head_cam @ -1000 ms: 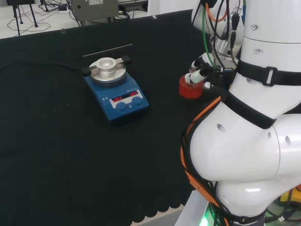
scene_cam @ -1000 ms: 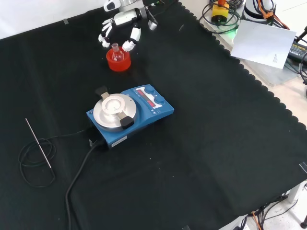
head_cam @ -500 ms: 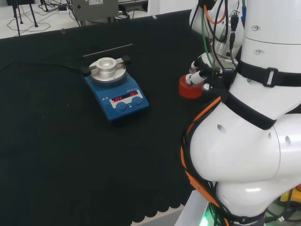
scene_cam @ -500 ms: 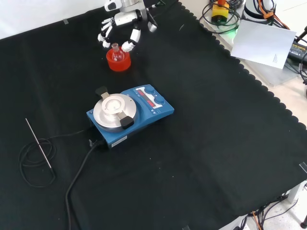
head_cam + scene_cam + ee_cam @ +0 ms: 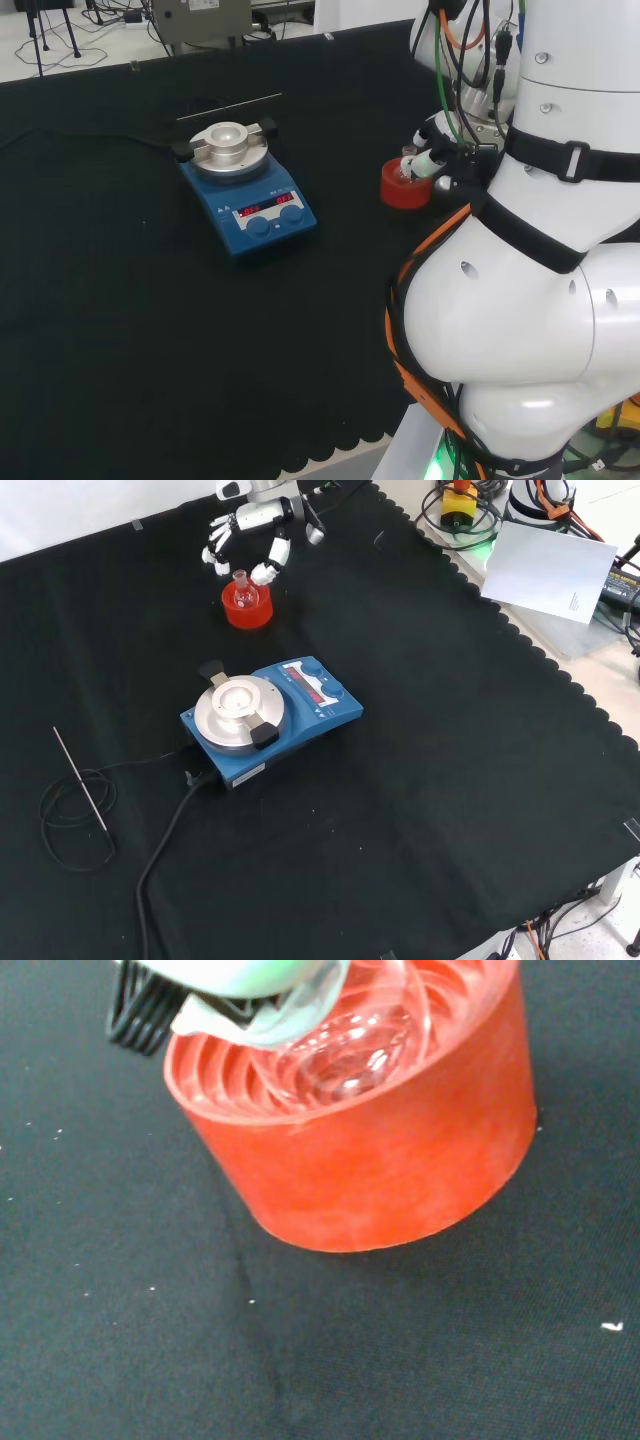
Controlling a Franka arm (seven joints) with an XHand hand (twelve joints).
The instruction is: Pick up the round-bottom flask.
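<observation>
Item 1, flask: clear round-bottom flask, seated in the red ribbed stand at the far side of the bench in my front view. Neck upright, bulb resting in the stand's ribbed hollow; my wrist view shows the glass bulb lying inside the ring. I judge it not yet lifted.

Item 2, hand: poised over the flask neck in the front view, coming in from the top. Fingers curved downward and spread, one set to the left of the neck and one to the right, flanking it. One tip stands just beside the neck; I cannot tell whether it touches the glass. I see no closed pinch. In the head view the hand sits right at the stand, partly behind the arm's own links.

Item 3, hotplate: blue, with a round metal top, well apart from the stand, nearer the camera in the front view. Not part of the job.

Item 4, cable and thin rod: at the left in the front view, well clear.

Progress, as I judge it: approach done, hand placed around the neck. Left to do: close the fingers on the neck, then raise the flask out of the stand.
</observation>
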